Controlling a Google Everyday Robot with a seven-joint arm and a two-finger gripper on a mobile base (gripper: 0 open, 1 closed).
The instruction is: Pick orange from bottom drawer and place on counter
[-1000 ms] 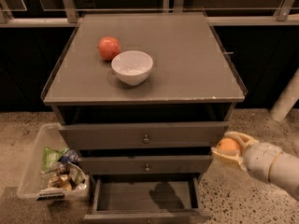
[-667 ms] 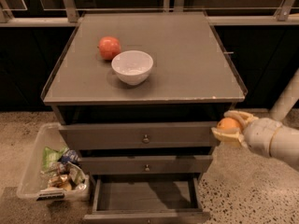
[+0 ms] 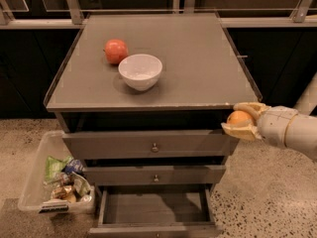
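Note:
My gripper (image 3: 239, 118) is shut on the small yellow-orange orange (image 3: 239, 118). It holds the fruit in the air at the cabinet's front right corner, just below the level of the counter (image 3: 198, 63). The bottom drawer (image 3: 154, 207) is pulled open below and to the left, and its inside looks bare. The two upper drawers are shut.
A white bowl (image 3: 140, 71) and a larger red-orange fruit (image 3: 116, 51) sit on the left half of the counter. A clear bin (image 3: 52, 175) with packets stands on the floor left of the cabinet. Speckled floor lies to the right.
My gripper has risen with the orange from the height of the middle drawer to just under the counter's front right corner.

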